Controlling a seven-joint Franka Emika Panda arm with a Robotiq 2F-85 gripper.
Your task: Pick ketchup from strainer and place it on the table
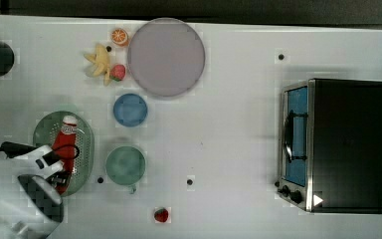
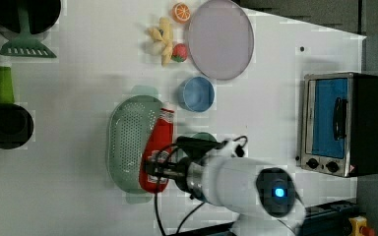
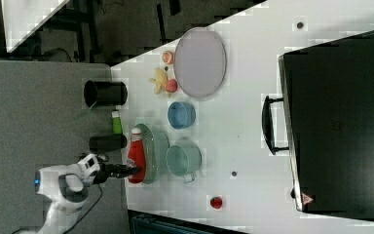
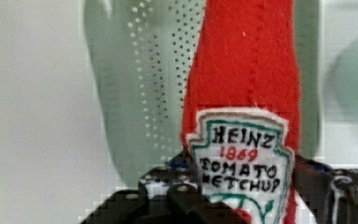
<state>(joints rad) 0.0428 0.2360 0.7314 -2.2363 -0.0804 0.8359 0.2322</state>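
Close in, the wrist view shows the ketchup (image 4: pixel 242 93) standing between the two dark fingers (image 4: pixel 168 200), one on either side of its labelled lower body. The fingers sit spread about as wide as the bottle and appear to be pinching it at the label; I judge this a grip around the widest, firmest part, which should keep the soft-looking bottle from swinging. How hard the pads press, I cannot tell.

Seen from the left view, the gripper (image 2: pixel 153 169) reaches in from the left view's right, so the fingers (image 2: pixel 150 158) cross the bottle's lower half while its white cap points away toward the blue cup (image 2: pixel 197 94). The ketchup (image 2: pixel 158 142) is held up above the edge of the strainer (image 2: pixel 125 142) nearest the arm, in the gripper rather than resting on the rim or the perforated bottom. The approach is from above, with the gripper pointing nearly straight down.

Farther out, the green cup (image 1: pixel 125 166) sits just beside the strainer (image 1: pixel 42 130) in the top view, so bare counter (image 1: pixel 229 149) beyond it looks like the safer spot for setting down. The lilac plate (image 1: pixel 166 57) and the toaster oven (image 1: pixel 335 145) stand well apart.
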